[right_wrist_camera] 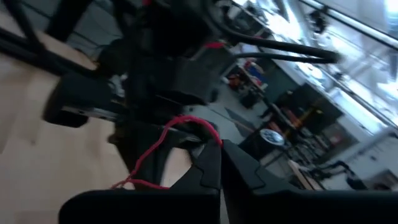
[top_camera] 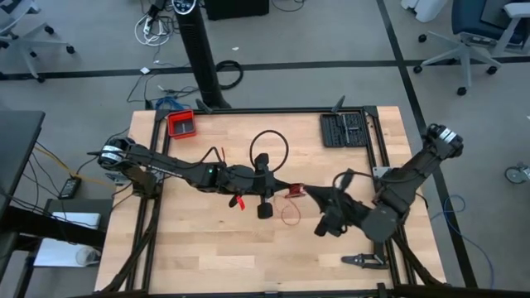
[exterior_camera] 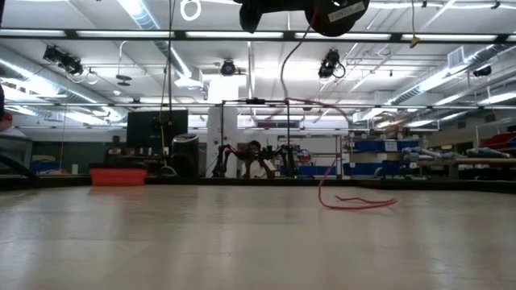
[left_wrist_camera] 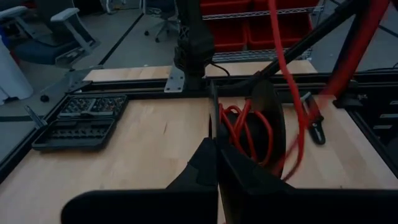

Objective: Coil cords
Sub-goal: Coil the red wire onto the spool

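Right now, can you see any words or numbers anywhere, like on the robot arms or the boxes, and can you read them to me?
No words or numbers can be read in any view.
Label on the arm part at the top of the low view: a light strip with marks, too blurred to read.
Red tray: no writing shows.
Black bit set case: no writing shows.
Red cord: no tag shows.

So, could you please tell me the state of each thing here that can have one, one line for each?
Thin red wire-like cord: partly coiled, loose loops on the wooden table, one end lifted between the two hands.
Left hand: shut on the rim of the black spool that holds the red cord.
Right hand: shut on the cord, close to the left hand.
Black case of tool bits: open, lying flat.
Thick black cable loop: lying loose.
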